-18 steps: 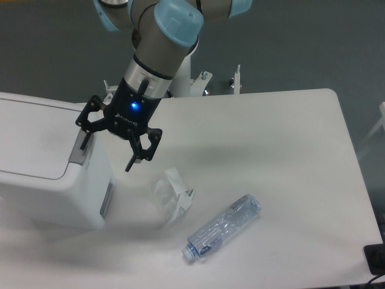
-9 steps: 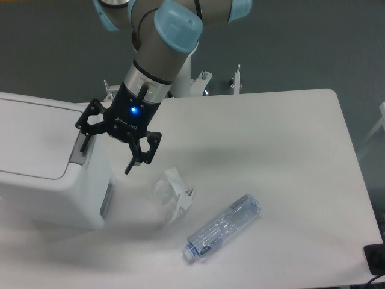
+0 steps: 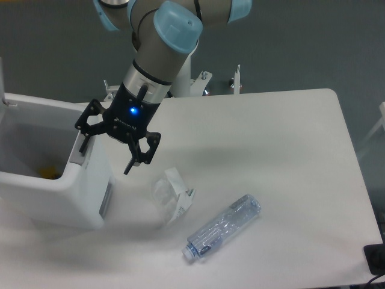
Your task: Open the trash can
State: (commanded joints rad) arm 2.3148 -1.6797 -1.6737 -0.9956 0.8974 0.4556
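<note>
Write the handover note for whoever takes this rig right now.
Gripper: open, empty, one finger at the grey push-bar on the bin's right rim, the other hanging over the table.
Bin: at the table's left edge, top open, inside visible with something yellow at the bottom; lid mostly out of frame.
Wrapper and bottle: lying on the table right of the bin, untouched.
Done: bin is open.
Left: probably just lift the arm clear.

This place looks like a robot laboratory: a grey industrial arm (image 3: 162,42) with light-blue joint caps is mounted at a plain white table (image 3: 271,156), with a bare dark grey floor (image 3: 301,42) around.
</note>
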